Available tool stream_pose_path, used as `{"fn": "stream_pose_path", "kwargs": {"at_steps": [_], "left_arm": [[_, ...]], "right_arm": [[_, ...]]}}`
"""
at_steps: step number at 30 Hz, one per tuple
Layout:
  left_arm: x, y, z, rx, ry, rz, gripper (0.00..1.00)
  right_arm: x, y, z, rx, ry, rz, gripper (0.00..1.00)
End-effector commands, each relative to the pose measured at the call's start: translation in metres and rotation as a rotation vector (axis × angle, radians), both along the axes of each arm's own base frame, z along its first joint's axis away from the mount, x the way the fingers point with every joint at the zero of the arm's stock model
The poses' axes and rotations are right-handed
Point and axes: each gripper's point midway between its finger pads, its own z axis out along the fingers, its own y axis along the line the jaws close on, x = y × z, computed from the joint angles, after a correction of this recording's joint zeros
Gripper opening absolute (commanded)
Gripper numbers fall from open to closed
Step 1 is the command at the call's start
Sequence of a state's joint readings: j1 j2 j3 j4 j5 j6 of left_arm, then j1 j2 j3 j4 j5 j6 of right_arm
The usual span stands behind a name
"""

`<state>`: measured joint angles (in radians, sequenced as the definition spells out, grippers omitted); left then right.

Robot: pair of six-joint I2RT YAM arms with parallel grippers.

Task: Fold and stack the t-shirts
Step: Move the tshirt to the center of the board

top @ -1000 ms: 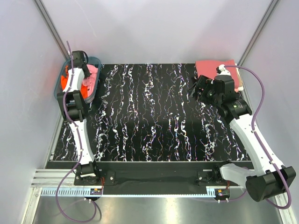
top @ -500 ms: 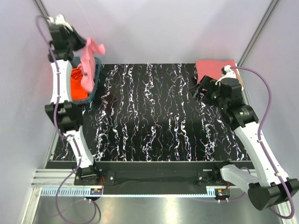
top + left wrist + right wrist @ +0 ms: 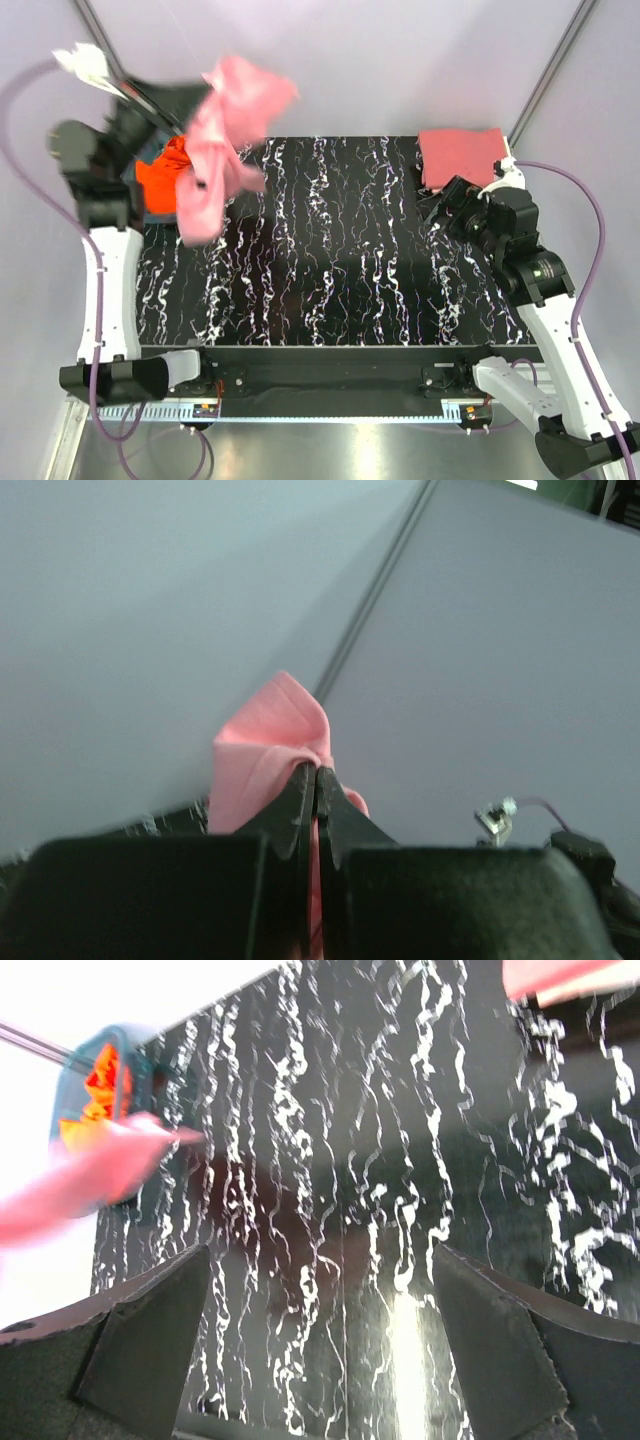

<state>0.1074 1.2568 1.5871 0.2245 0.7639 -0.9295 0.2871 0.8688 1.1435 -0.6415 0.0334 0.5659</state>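
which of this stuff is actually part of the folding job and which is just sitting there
Part of the job:
- light pink t-shirt, hanging from the shut left gripper
- orange t-shirt, in the basket
- folded rose-red t-shirt, far right corner

Just there:
- teal basket
- black marbled table

A black tabletop [image 3: 330, 250] veined with white is filling the middle of the top view. Pale grey panels are closing it in: a back wall [image 3: 400, 60], a left wall [image 3: 40, 300] and a right wall [image 3: 600, 140], with metal corner strips [image 3: 538, 85] running up between them. An aluminium rail [image 3: 330, 412] is lying along the near edge, above a brushed steel surface [image 3: 350, 452]. Light is glaring off the tabletop in the right wrist view
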Motion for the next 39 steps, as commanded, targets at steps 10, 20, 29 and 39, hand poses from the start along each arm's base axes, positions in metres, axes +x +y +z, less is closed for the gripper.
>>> {"fn": "stream_pose_path", "kwargs": {"at_steps": [10, 20, 29, 39], "left_arm": [[-0.063, -0.061, -0.327, 0.295, 0.766, -0.051, 0.00], [-0.115, 0.034, -0.313, 0.278, 0.702, 0.466, 0.00], [-0.131, 0.054, -0.310, 0.295, 0.665, 0.554, 0.00], [-0.135, 0.052, -0.289, 0.303, 0.608, 0.535, 0.00]], "right_arm": [[-0.016, -0.001, -0.062, 0.028, 0.205, -0.036, 0.97], [0.027, 0.051, -0.108, 0.173, 0.339, 0.076, 0.84], [0.094, 0.150, -0.145, 0.173, 0.404, 0.204, 0.70], [0.161, 0.278, -0.207, 0.107, 0.397, 0.331, 0.60]]}}
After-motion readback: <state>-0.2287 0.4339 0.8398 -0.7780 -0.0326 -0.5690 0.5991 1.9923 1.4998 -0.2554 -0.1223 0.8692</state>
